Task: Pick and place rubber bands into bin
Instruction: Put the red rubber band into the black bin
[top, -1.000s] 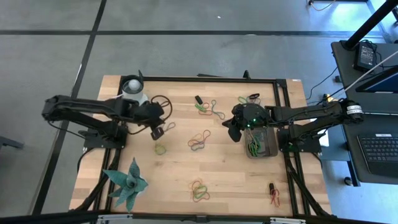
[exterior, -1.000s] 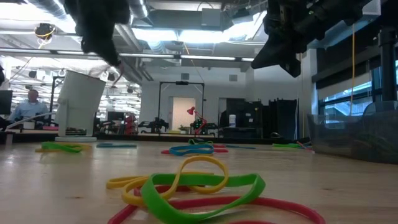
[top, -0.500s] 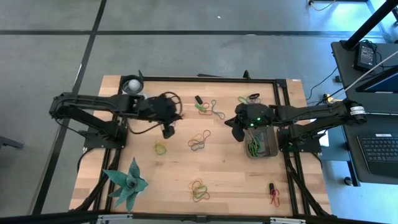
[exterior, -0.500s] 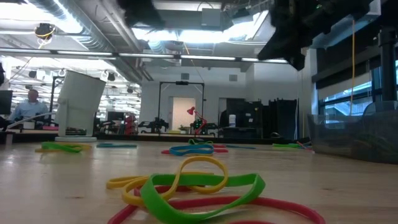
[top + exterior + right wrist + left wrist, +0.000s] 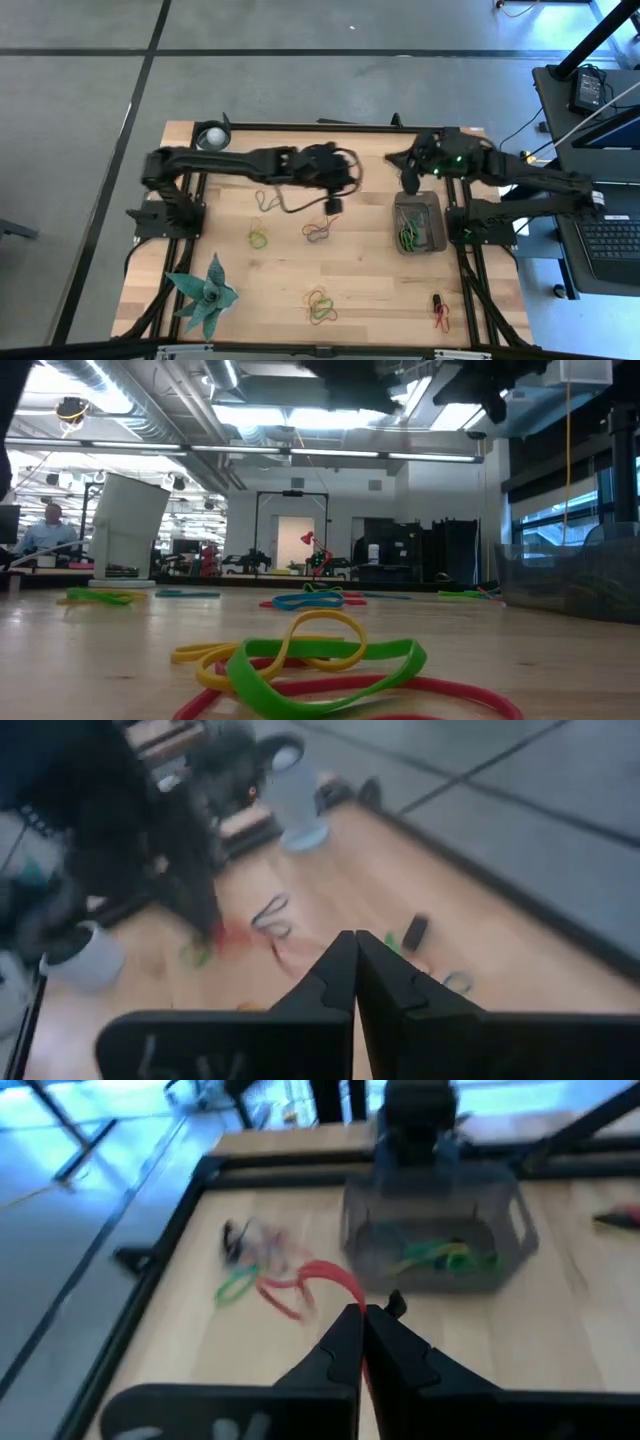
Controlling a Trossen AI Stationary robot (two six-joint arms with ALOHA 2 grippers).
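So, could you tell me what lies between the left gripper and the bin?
In the high view, only bare wood separates the left gripper from the bin.

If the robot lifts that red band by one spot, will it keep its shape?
Probably not. The red band pinched by the left gripper already trails in a loose curve, so it looks floppy. It seems thin and light, and may well stretch or snag.

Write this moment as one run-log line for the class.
left gripper: shut on red band, mid-table | right gripper: shut, empty, behind bin | bin: holds green bands
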